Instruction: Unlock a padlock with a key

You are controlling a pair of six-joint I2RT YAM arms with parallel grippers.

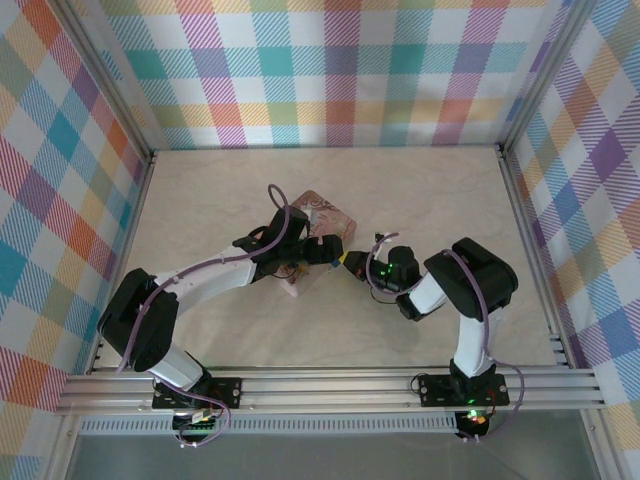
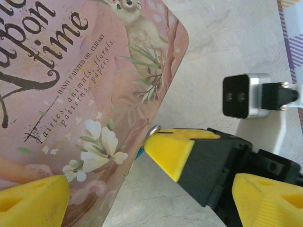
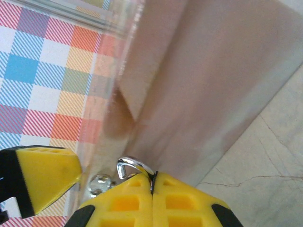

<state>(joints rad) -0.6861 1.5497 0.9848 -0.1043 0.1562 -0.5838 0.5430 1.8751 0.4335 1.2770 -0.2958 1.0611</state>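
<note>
My right gripper point(image 3: 152, 183) is shut, and the padlock's thin silvery shackle point(image 3: 134, 165) hooks out from the seam between its yellow fingers. In the left wrist view the same shut fingers point(image 2: 173, 150) hover above the table, overlapping the pink tin's edge in view; the shackle point(image 2: 154, 129) shows at their tip, with a sliver of the blue padlock body point(image 2: 138, 154) below. My left gripper point(image 2: 151, 205) stands wide open, its fingers either side of the tin's corner and the right gripper's tip. From above, both grippers point(image 1: 322, 250) point(image 1: 353, 263) meet beside the tin. I cannot make out the key.
The pink illustrated tin point(image 2: 71, 94) fills the left of the left wrist view and lies tilted at the table's middle point(image 1: 326, 213). A small round silvery piece point(image 3: 99, 184) sits beside the shackle. The left gripper's finger point(image 3: 42, 176) is close by. Checked walls enclose the table.
</note>
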